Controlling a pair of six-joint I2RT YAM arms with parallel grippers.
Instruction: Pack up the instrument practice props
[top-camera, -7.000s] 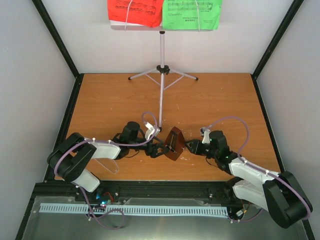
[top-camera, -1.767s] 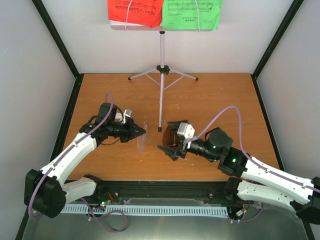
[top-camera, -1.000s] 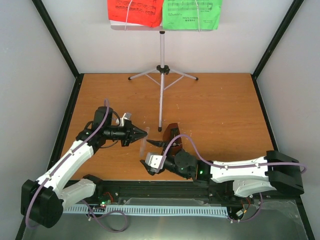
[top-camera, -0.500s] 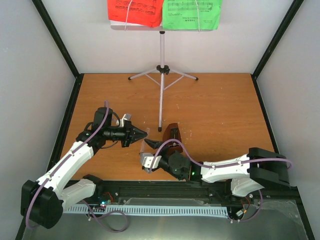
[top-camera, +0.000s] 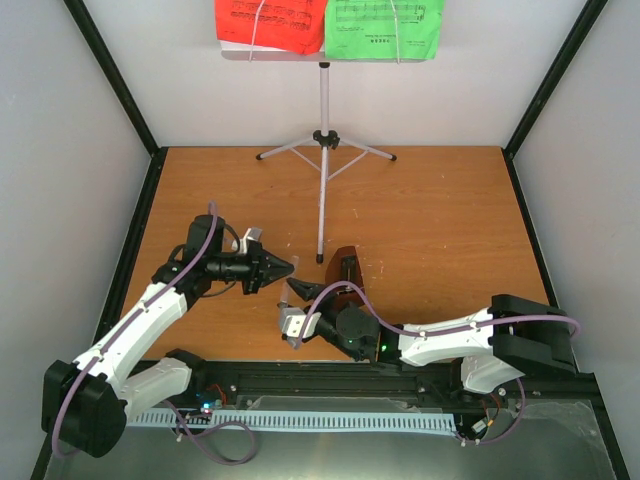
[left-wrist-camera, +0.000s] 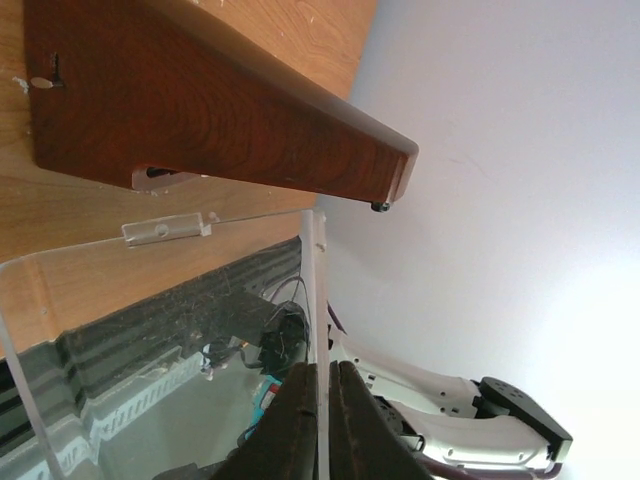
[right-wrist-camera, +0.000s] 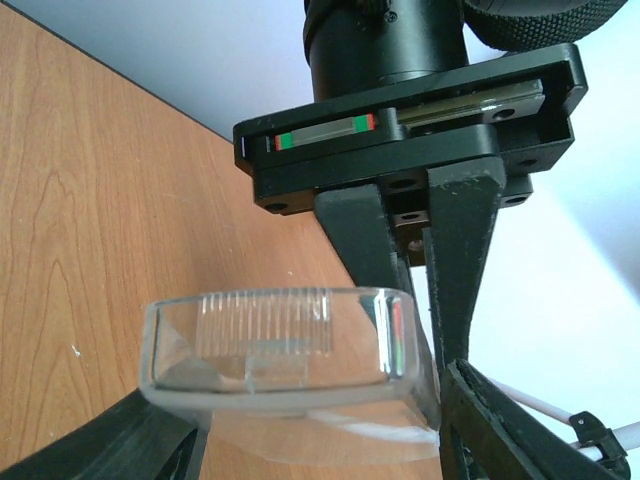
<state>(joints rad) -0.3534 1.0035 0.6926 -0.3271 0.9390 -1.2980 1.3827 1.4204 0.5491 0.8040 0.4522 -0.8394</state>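
Note:
The clear cover (top-camera: 285, 292) hangs above the table, off the dark-brown metronome (top-camera: 346, 268), which stands just right of it. My left gripper (top-camera: 288, 268) is shut on the cover's upper edge; in the left wrist view its fingers (left-wrist-camera: 300, 420) pinch the thin clear wall (left-wrist-camera: 150, 330) below the metronome body (left-wrist-camera: 200, 110). My right gripper (top-camera: 287, 306) comes in from below. In the right wrist view it (right-wrist-camera: 315, 420) spans the cover (right-wrist-camera: 280, 350), a finger against each end. Red (top-camera: 270, 22) and green (top-camera: 385, 25) music sheets sit on the silver stand (top-camera: 323, 140) at the back.
The stand's tripod legs (top-camera: 325, 150) spread across the back of the wooden table (top-camera: 440, 220). Black frame posts and white walls close in both sides. My right arm (top-camera: 460, 335) lies low along the near edge.
My right gripper has shifted well up and left under the cover, and its jaws have widened around it. The left arm and cover have moved up.

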